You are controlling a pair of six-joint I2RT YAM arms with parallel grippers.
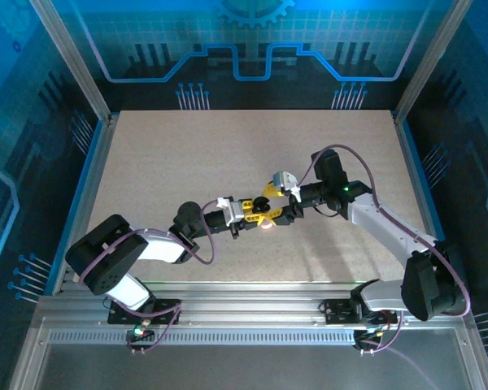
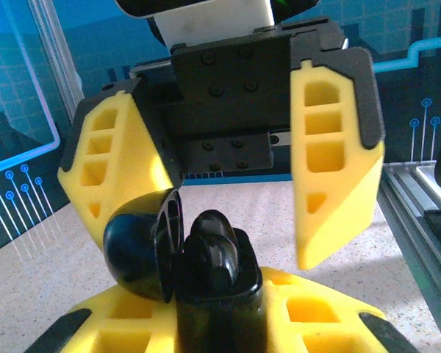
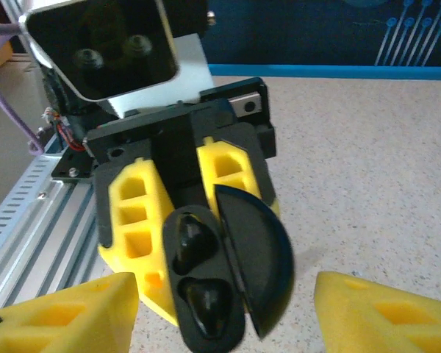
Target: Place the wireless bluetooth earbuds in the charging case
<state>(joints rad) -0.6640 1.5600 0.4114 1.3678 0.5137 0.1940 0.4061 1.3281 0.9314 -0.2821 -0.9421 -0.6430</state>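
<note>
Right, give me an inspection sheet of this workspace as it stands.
Surface: speckled beige table, no damage seen.
Job's things: black charging case held above the table, lid hinged open; two glossy dark shapes sit in its wells, probably earbuds.
Clutter: one small pale thing below the claws, too small to identify.
Grippers: left claw shut on the charging case; right claw open, facing it, holding nothing.
Cables: a purple cable loops along each arm, away from the case.
Surroundings: blue printed walls; aluminium rail at the near edge.
</note>
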